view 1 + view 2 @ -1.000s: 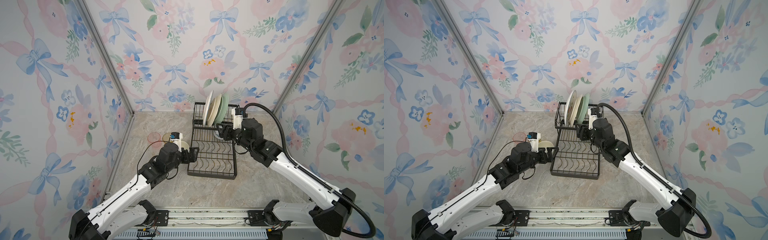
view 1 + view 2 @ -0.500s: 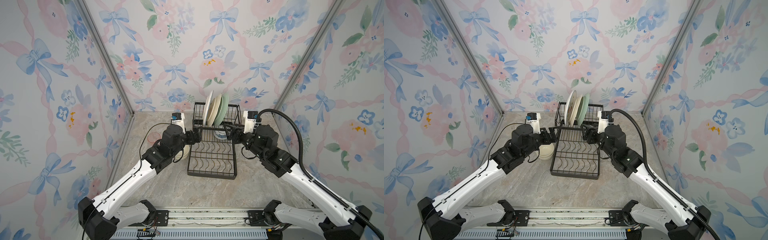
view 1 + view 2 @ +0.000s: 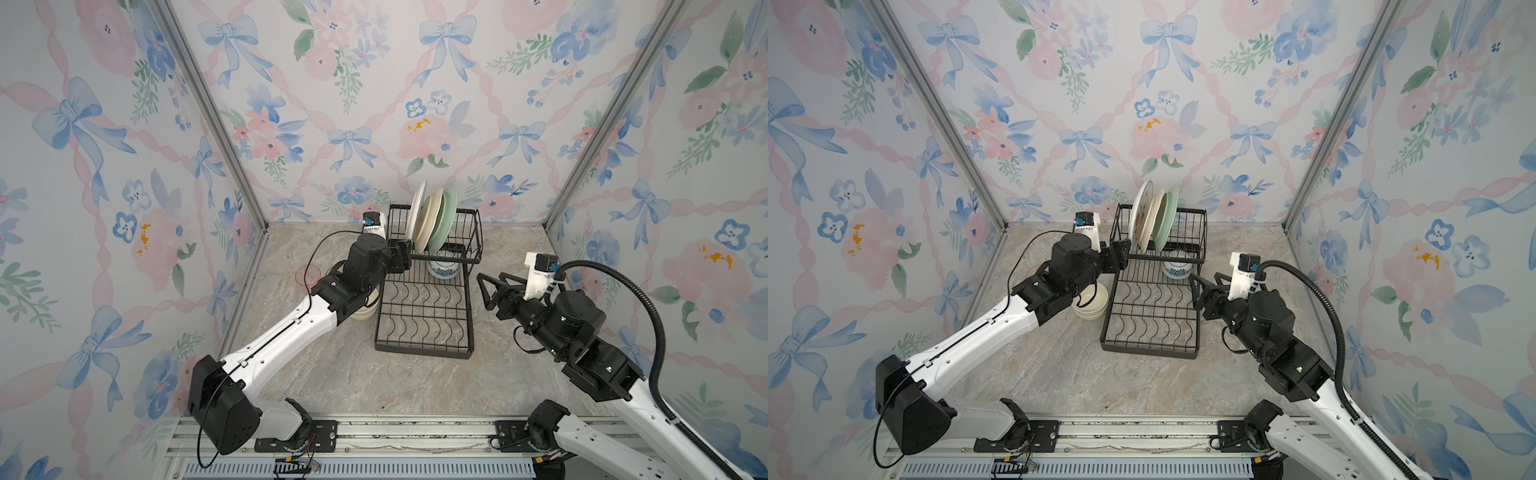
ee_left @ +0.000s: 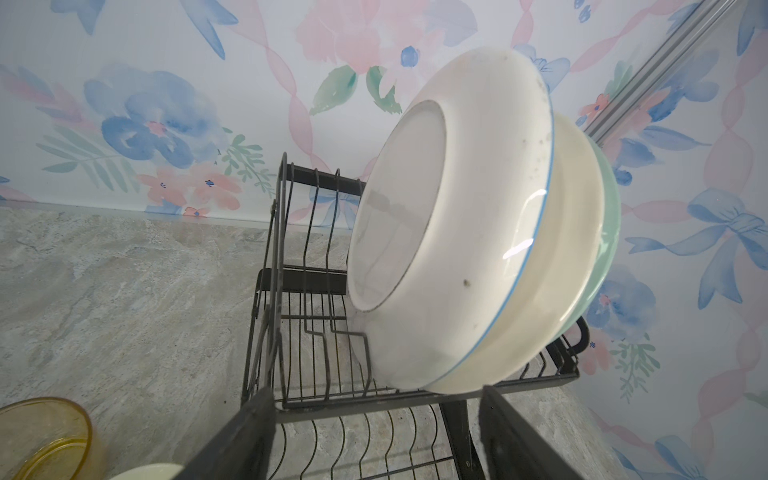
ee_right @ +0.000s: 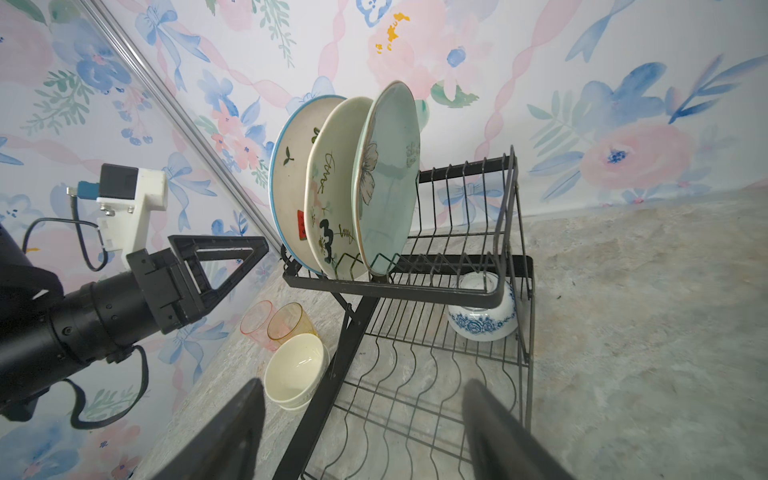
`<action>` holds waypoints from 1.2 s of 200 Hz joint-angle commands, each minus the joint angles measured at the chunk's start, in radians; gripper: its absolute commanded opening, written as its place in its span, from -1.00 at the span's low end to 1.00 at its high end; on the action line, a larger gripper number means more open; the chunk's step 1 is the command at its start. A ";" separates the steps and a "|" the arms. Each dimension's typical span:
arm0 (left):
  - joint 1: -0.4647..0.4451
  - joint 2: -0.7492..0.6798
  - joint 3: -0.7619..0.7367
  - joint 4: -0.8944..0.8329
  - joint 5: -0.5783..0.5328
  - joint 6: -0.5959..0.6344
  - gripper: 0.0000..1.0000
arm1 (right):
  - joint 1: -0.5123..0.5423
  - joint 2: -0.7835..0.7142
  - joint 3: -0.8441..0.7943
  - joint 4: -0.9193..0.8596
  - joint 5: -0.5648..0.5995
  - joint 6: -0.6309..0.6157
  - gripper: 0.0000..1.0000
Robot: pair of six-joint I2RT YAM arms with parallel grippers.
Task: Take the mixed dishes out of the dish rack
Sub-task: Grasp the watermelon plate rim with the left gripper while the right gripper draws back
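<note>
The black dish rack (image 3: 424, 353) stands mid-table. Its raised tier holds three upright plates: white watermelon-print plate (image 3: 415, 212) (image 4: 457, 249), cream plate (image 5: 332, 195) and pale green plate (image 5: 386, 178). A blue-and-white bowl (image 3: 444, 270) sits under that tier on the lower tray. My left gripper (image 3: 401, 255) (image 4: 374, 415) is open at the tier's left end. Its jaws flank the tier's rail below the white plate and hold nothing. My right gripper (image 3: 488, 291) (image 5: 365, 415) hovers open and empty to the right of the rack.
Stacked cream bowls (image 3: 1090, 303) (image 5: 295, 370) stand on the table against the rack's left side. A pink tumbler (image 5: 255, 322) and a yellow tumbler (image 5: 291, 324) stand behind them. Patterned walls enclose the table on three sides.
My left arm rose from the cream bowls on the table to the raised tier beside the white plate. My right arm pulled back from the rack to its right side.
</note>
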 commanded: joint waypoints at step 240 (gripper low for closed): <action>-0.033 0.362 0.330 0.009 -0.218 0.226 -0.40 | -0.012 -0.193 -0.093 -0.246 0.205 0.034 0.65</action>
